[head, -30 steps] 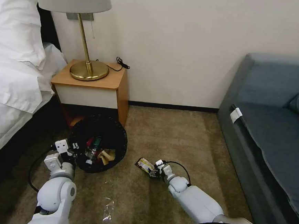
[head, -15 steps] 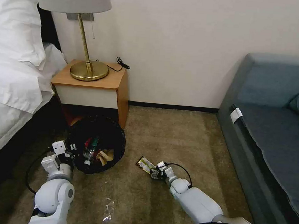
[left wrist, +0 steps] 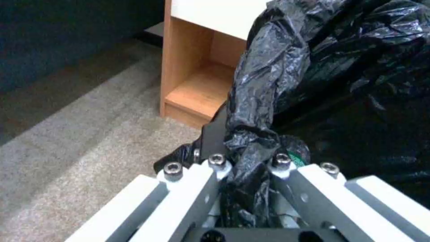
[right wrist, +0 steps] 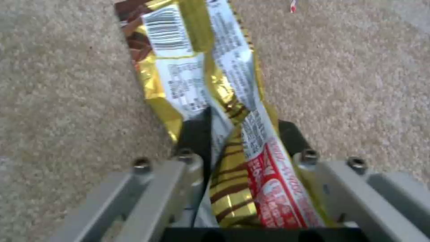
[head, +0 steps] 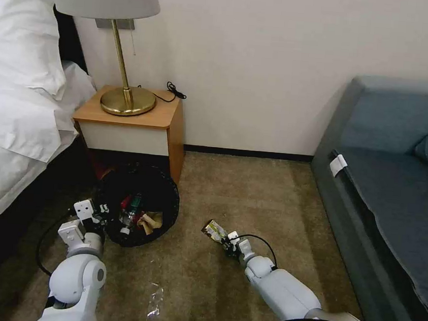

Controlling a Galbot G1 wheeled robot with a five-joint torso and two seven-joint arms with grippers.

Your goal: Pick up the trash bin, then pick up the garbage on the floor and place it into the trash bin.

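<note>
Step in hand: litter pickup. Right claw (head: pixel 227 240) closing on a flat gold-and-brown foil snack wrapper (head: pixel 215 230), one end raised just off the olive-brown short-pile carpet floor (head: pixel 251 193). Right arm stretched low and forward, wrist near the carpet. Left claw (head: pixel 102 213) clamped on the black-bag rim of the small round trash bin (head: pixel 138 206), tilted towards the robot beside the wooden nightstand (head: pixel 133 124), several litter pieces already inside. Next, likely: carry the wrapper leftward over the bin mouth, then release.
</note>
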